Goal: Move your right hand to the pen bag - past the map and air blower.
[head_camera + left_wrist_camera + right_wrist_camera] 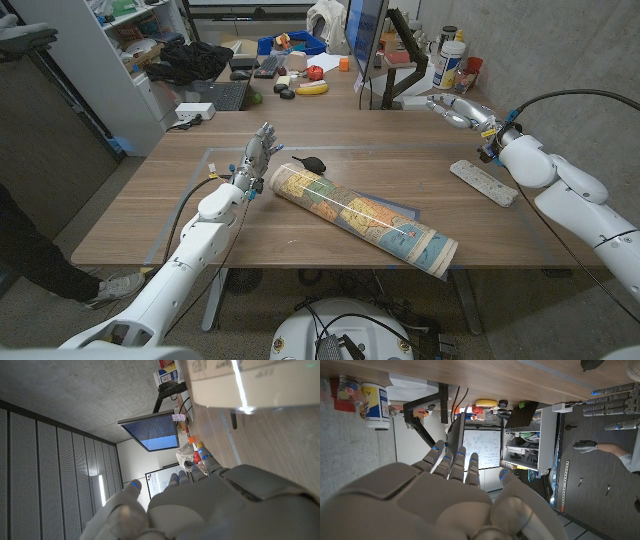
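Head view puts the right hand (458, 108) — fingers loosely spread, holding nothing — at the table's far right edge, with the flat grey speckled pen bag (484, 182) just nearer the robot, lying diagonally.

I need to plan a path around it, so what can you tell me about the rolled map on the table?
The map is a long roll of glossy printed paper, yellowish with blue and green patches, and light glints along its top. It lies on its side on the wooden table, running slantwise from beside the left hand toward the near edge, where its open end shows. A small black air blower sits just behind its far end. The left hand stands close by that end; whether they touch is unclear.
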